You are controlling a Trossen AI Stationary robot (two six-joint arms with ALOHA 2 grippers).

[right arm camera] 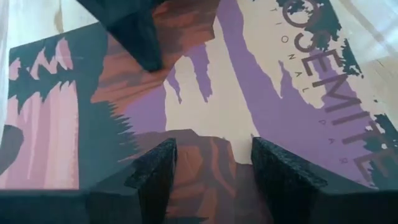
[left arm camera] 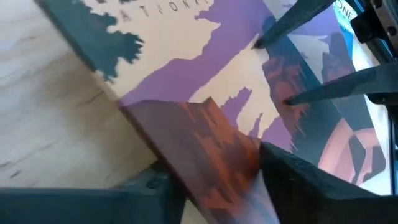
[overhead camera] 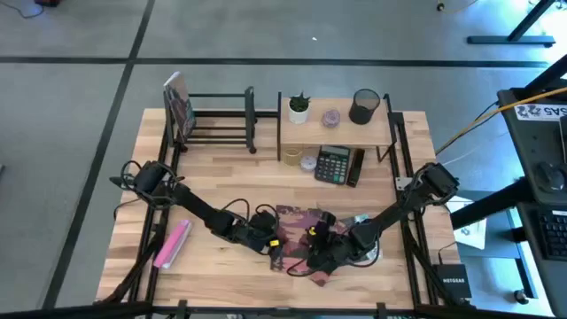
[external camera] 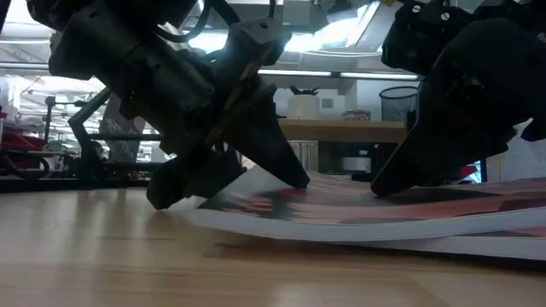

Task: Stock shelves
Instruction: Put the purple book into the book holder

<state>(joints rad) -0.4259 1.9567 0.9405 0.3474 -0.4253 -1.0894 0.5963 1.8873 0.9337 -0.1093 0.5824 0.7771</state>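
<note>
Item: one thin book (overhead camera: 306,232), Yosemite poster cover, lying flat near the front middle of the table (overhead camera: 221,190), with a second flat sheet or book under it, well apart from its destinations, the wooden shelf (overhead camera: 335,131) at far centre-right and the black rack (overhead camera: 217,120) at far left. We judged it light, floppy and slick-covered: in the low view its near edge sagged in a curve where one corner was raised, so we thought it would bend rather than lift stiffly. We reckoned the best hold was at an edge, pinched deep near the spine, as the flat face gave no purchase. The left gripper (left arm camera: 214,186) had its fingers closed on the book's left corner, cover between them in its wrist view. The right gripper (right arm camera: 211,168) sat over the book's right part, fingers apart and pressing down on the cover, nothing between them. The high view showed the shelf contents: plant (overhead camera: 299,107), mesh cup (overhead camera: 364,105), calculator (overhead camera: 334,165), and a book (overhead camera: 179,108) already upright at the rack's left end, also a pink object (overhead camera: 172,244) near left. The low view alone showed the lifted corner and the sag; the wrist views showed the cover print and finger contact.
</note>
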